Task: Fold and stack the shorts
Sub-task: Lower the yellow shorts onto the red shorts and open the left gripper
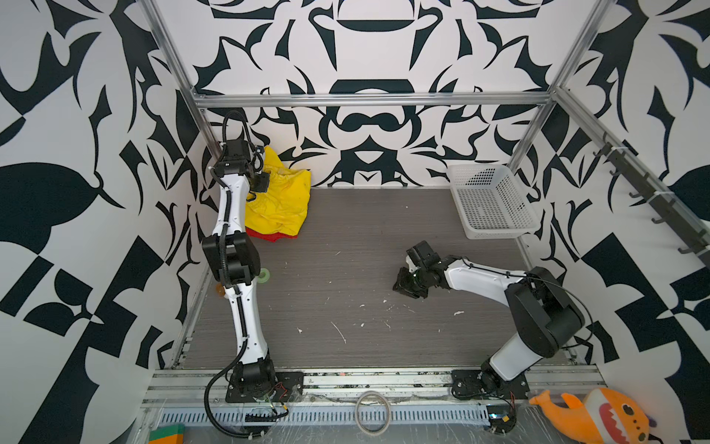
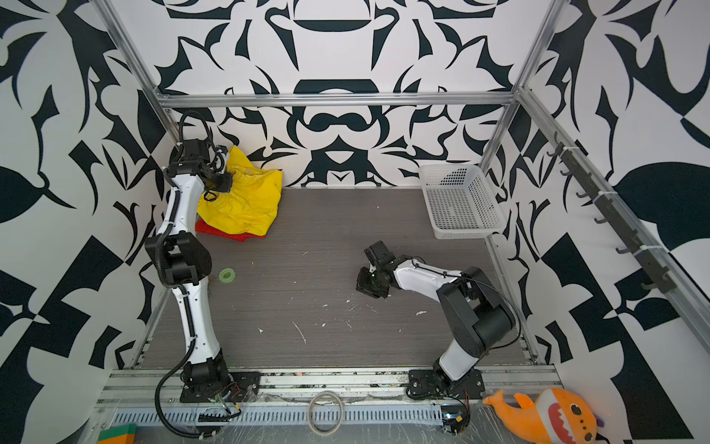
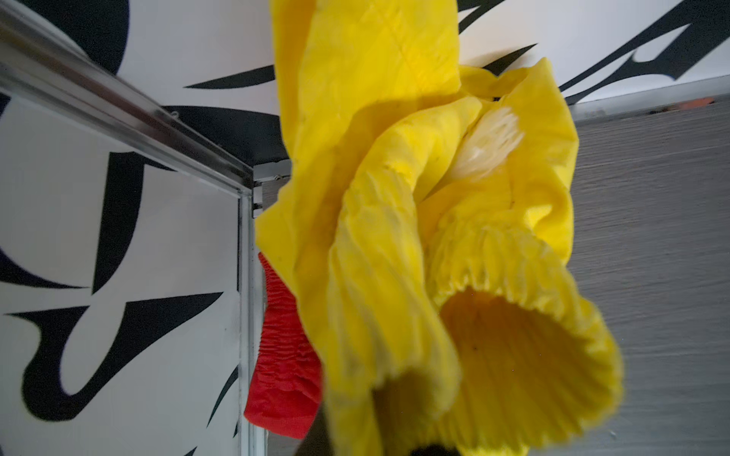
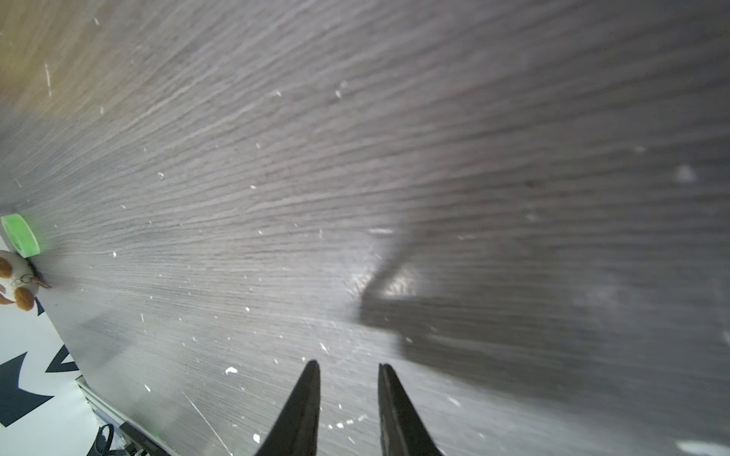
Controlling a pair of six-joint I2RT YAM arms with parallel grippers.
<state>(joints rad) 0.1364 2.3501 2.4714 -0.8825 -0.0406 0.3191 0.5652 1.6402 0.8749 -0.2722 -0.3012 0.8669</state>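
**Position of task items.** The bright yellow thin-fabric shorts [image 1: 282, 200] lie in the back-left corner of the dark grey wood-grain tabletop [image 1: 345, 269]. They rest on top of the bright red thin-fabric shorts [image 1: 272, 235], of which only a near edge shows in both top views.

**Progress.** Judged from this layout, the stacking is largely in place, yellow over red. The yellow pair is rumpled, with one part held up near the back wall, so its fold does not look finished. Whether the red pair is properly folded cannot be confirmed, as most of it is covered. What is left is to flatten and square the yellow pair.

**Grippers.**
- The left gripper [image 1: 261, 182] hangs over the yellow shorts at the corner. It holds part of the fabric up off the table, but its jaws are hidden, so I cannot tell whether they are starting to open to let go.
- The right gripper [image 4: 347, 363] sits low over bare table, well apart from the shorts, with its jaws parted and nothing between them.

**Differences between views.**
- The left wrist view alone shows the yellow gathered elastic waistband [image 3: 513, 316], a frayed white cord end [image 3: 490, 146] and the red ruched waistband [image 3: 284, 316].
- The right wrist view shows a small brown-spotted white toy [image 4: 15, 284] beside the green tape roll [image 4: 19, 233]. In a top view the left arm mostly hides that toy.
- Only the top views show the white perforated plastic basket [image 1: 495, 226], which is empty.
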